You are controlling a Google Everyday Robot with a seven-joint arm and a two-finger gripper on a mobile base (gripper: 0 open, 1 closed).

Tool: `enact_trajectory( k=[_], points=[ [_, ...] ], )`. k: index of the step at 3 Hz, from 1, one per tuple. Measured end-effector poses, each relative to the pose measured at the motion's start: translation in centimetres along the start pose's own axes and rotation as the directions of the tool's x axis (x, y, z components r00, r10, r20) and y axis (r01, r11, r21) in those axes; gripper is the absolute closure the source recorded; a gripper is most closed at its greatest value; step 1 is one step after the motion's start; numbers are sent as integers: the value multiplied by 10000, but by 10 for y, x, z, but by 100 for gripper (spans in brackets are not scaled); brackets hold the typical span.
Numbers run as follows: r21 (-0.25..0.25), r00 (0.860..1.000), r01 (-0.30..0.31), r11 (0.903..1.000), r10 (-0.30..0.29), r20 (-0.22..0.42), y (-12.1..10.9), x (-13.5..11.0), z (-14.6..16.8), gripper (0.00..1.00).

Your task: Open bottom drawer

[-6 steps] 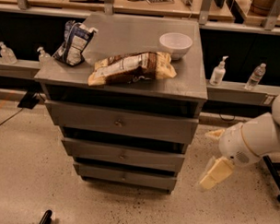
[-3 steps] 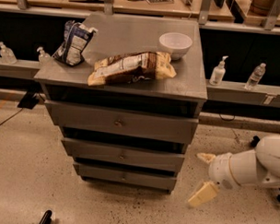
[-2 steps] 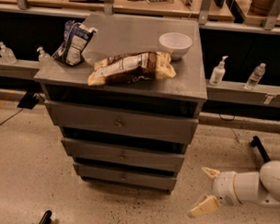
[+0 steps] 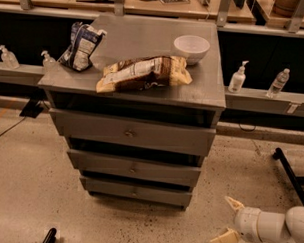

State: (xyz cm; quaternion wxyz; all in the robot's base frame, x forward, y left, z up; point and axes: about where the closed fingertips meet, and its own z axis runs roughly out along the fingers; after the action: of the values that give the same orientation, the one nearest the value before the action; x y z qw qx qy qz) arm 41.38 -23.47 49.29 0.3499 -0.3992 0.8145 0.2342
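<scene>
Grey-painted wood is shown across the chest (image 4: 145, 30), and nothing on it is found altered. The bottom drawer (image 4: 159, 196) is seen at the foot of the chest, under the mid-sized drawer (image 4: 110, 164) and the tall top drawer (image 4: 92, 125). Its front is not drawn out, just as two seconds ago, and its small round knob (image 4: 134, 192) is untouched. The brown snack bag (image 4: 143, 73), the white bowl (image 4: 191, 47) and the blue-and-white bag (image 4: 82, 47) are likewise left where they were on the top.

What has changed is the gripper (image 4: 228, 221). Two seconds ago it was held beside the chest's right flank, at about the height of the lower drawers. It has since been lowered in stages and is now found close above the floor (image 4: 39, 189) at the lower right, in front of and to the right of the chest. Its two pale fingers (image 4: 233, 202) are spread apart and pointed leftward, and nothing is held between them. It is kept well apart from the knob.

The descent is judged to be the set-up for the pull: the height of the lowest drawer has been roughly matched, but the approach is not yet made. A leftward, inward reach is still called for, so that the knob can be taken between the fingers before any pull is begun.
</scene>
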Motion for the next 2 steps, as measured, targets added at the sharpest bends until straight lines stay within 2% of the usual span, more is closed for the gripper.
enact_trajectory(
  k=[1, 2],
  points=[
    [-1274, 9998, 216, 9916, -214, 22, 14, 18, 42, 0],
    [-2842, 9922, 979, 9537, -714, 1023, 44, 18, 104, 0]
  ],
)
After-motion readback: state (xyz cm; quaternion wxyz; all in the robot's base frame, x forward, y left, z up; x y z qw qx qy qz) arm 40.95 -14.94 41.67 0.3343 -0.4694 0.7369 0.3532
